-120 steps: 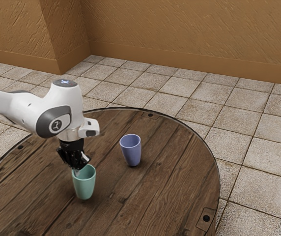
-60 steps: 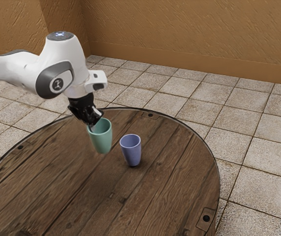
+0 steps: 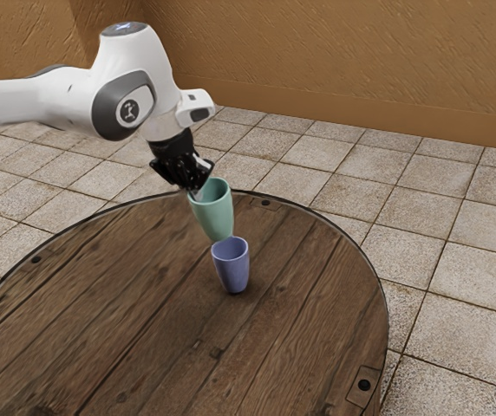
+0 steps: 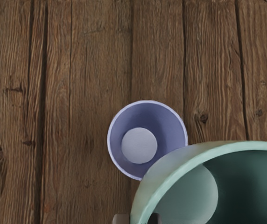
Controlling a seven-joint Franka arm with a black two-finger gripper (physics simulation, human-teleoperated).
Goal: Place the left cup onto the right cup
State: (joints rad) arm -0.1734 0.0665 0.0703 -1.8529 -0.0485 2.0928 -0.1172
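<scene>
Two cups, green cup (image 3: 213,208) tilted, jaws clamped on its rim, just above purple cup (image 3: 231,264)

You had the lifted cup (image 3: 213,211) hanging tilted from the gripper (image 3: 192,178), clear of the table (image 3: 101,329). It was just above the standing cup (image 3: 231,264) and slightly toward the exterior view's left of it. Its base sat close over the standing cup's rim; you could not tell whether they touched. The standing cup stood upright on the table, near its middle.
</scene>
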